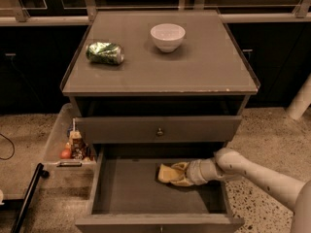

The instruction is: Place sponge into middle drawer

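Most of the job looks done. The drawer (129, 193) stands pulled out, its dark bottom bare on the left and in front. The sponge (168, 173) is already inside its walls, right of the middle and toward the back. The hand (186, 174) has reached in from the right on the pale arm (252, 171) and is closed on the sponge's right end, and the soft block looks bunched and creased where it is pinched. Whether the sponge rests on the bottom or hangs just above it I cannot tell.

What seems left is small: lower it if it is not down, let go, and draw the hand out over the right wall without dragging the sponge along. The pinched foam may cling as the grip loosens.

On the bench (204, 72) the bowl (167, 37) and the can (105, 53), which lies on its side, are well apart and take no part in this.
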Controlling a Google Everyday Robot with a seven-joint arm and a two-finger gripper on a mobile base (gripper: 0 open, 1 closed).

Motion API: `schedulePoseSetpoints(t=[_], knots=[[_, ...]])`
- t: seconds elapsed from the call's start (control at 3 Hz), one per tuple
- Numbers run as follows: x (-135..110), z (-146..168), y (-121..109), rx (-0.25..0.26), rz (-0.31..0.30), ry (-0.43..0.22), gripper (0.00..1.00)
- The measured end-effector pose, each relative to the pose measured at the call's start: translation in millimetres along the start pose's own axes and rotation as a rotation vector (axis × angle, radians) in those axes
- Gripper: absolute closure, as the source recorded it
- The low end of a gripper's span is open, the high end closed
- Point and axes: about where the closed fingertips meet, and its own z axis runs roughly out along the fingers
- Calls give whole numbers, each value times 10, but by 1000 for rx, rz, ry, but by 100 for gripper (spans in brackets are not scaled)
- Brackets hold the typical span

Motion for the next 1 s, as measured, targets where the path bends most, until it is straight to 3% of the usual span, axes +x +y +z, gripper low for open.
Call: schedulePoseSetpoints(t=[0.33,1.0], knots=[[107,-16,-29,55,18,2,100],[108,-13,-38,58,18,2,59]])
